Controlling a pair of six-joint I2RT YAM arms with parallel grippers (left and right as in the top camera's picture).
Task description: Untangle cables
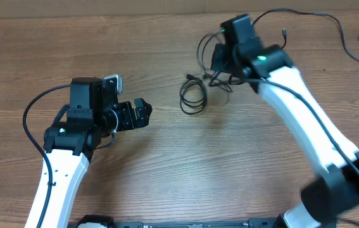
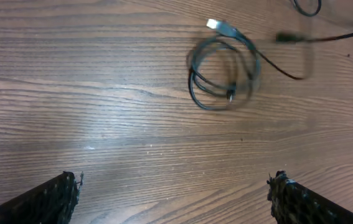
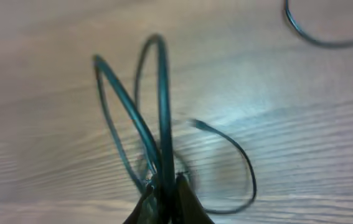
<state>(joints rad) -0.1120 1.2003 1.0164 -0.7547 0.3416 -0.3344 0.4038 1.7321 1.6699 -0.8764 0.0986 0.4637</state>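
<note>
— Black cord is pinched between the fingertips [image 3: 144, 213] of the right gripper [image 3: 164, 199]. The jaws are clenched tight, and thin loops of the cables [image 3: 162, 106] are seen standing up out of the pinch, blurred.
— Noted. Left side?
— Left gripper [image 1: 142, 113] is held released, jaws spread wide, nothing between them. It is set over bare wood, short of the tangle and not touching it.
— Where is the remaining cord laid?
— A small coil [image 2: 192, 81] is laid flat on the table [image 1: 166, 177], just beside the right gripper, with a pale plug [image 2: 213, 25] at one side. Whether it is joined to the held loops cannot be told. One loose strand [image 1: 339, 24] is trailed toward the right.
— Handling?
— Cord is judged light, limp and a little springy: neighbouring loops would likely be dragged along by any pull. Little damage is expected, though plug ends may be snagged inside a loop. A hold is best taken on a single strand close behind a plug, or on the coil's outer turn, not across the whole bundle.
— Room?
— Open wood is offered in the middle and toward the near side, where strands could be drawn out. The far edge appears close behind the right gripper, so pulls that way are judged cramped.
</note>
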